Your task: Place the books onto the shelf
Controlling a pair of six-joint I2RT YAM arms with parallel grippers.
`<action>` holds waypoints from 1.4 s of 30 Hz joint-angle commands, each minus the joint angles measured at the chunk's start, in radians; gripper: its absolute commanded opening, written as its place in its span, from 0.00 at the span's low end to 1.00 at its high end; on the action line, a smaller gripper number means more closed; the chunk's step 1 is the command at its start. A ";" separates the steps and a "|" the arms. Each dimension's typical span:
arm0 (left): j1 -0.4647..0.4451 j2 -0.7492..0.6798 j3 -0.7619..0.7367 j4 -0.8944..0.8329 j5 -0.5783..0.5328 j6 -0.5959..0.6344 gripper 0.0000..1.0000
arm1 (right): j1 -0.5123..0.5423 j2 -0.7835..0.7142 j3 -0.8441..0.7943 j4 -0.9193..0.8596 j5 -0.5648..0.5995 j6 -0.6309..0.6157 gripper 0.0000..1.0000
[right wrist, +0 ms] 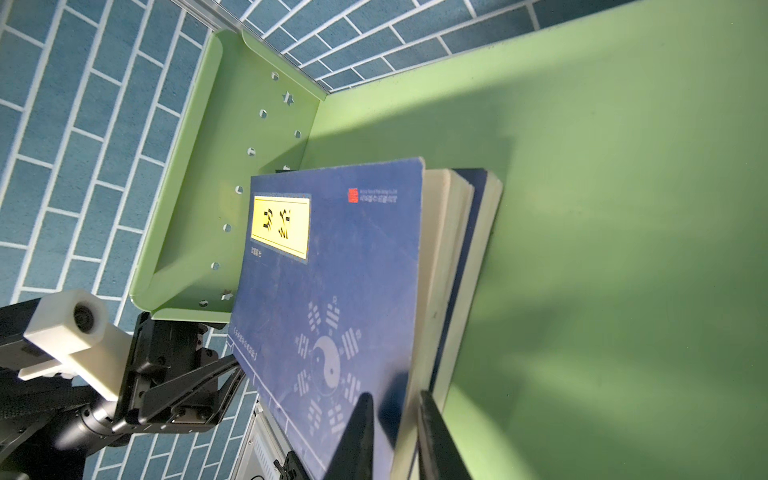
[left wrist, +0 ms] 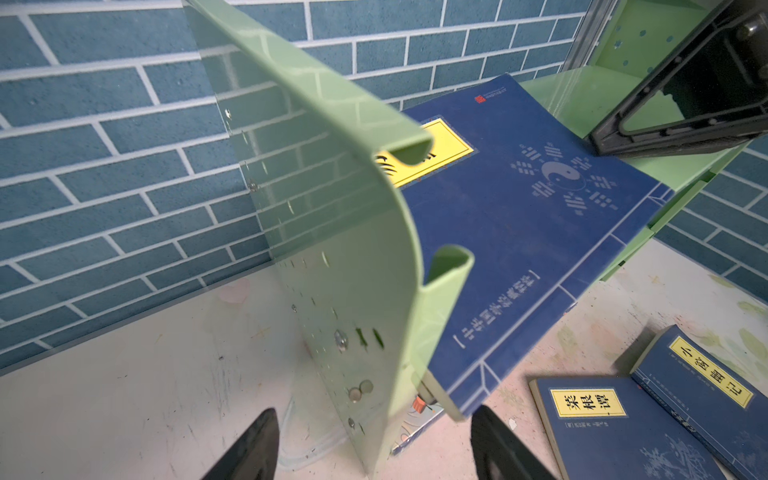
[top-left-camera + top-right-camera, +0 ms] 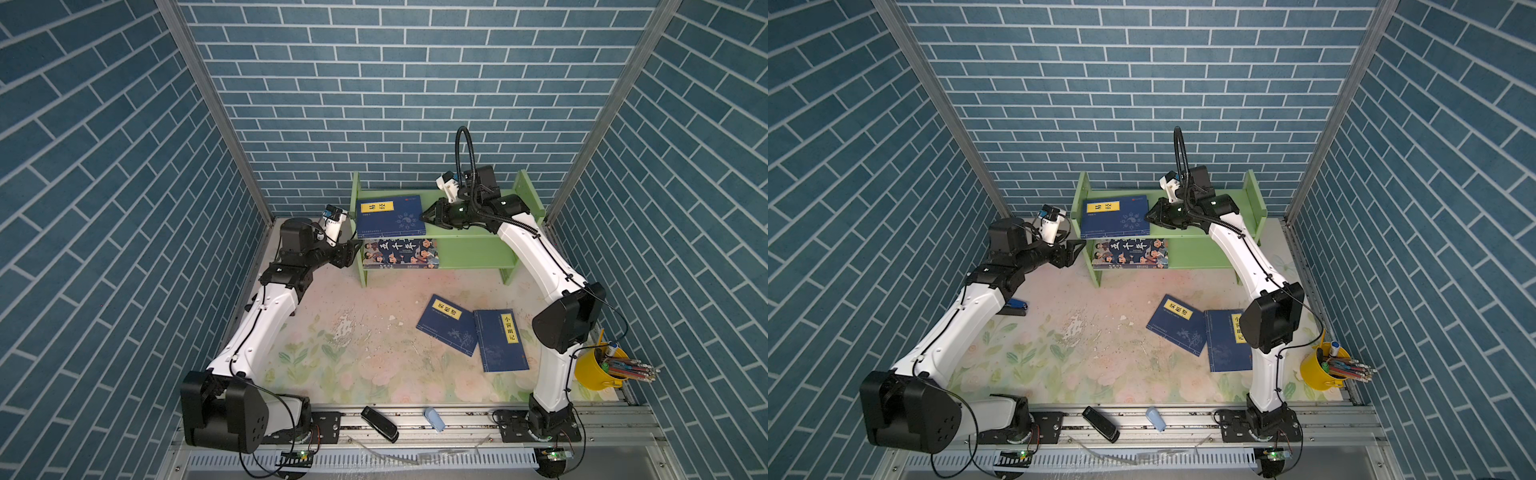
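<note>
In both top views the shelf (image 3: 469,253) is seen at the upper middle of the frame. A navy book (image 3: 390,216) lies flat at the left end of its upper board, with its long axis along the board. The cartoon book (image 3: 401,253) lies on the lower board. The right gripper (image 3: 424,216) is set at the navy book's right short edge, so the book lies directly left of the fingers. The left gripper (image 3: 355,249) is held just outside the left side panel. A slanted book (image 3: 446,324) and a neighbouring book (image 3: 500,340) lie touching on the table (image 3: 332,365) at lower right, nearer the right arm.

In the left wrist view, the left fingers (image 2: 257,449) are seen wide apart and empty, with the side panel (image 2: 353,208) ahead of them.

In the right wrist view, the right fingertips (image 1: 357,436) are seen close together around the navy book's edge, which is judged to be a grip. A lower book (image 1: 473,183) is stacked beneath it. Any withdrawal is judged to run rightward along the long axis.
</note>
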 commanded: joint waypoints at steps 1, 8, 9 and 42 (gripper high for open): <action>-0.004 -0.009 0.003 0.020 -0.010 -0.002 0.74 | 0.007 -0.018 -0.002 0.011 -0.010 0.006 0.24; -0.004 -0.020 0.007 -0.030 0.032 0.007 0.72 | 0.007 -0.021 0.001 0.013 -0.009 0.005 0.26; -0.004 -0.025 0.008 -0.054 0.055 0.019 0.72 | 0.006 -0.023 0.001 0.013 -0.009 0.005 0.26; -0.003 0.016 0.071 0.001 -0.015 -0.042 0.72 | 0.005 -0.029 0.001 -0.001 -0.008 -0.006 0.30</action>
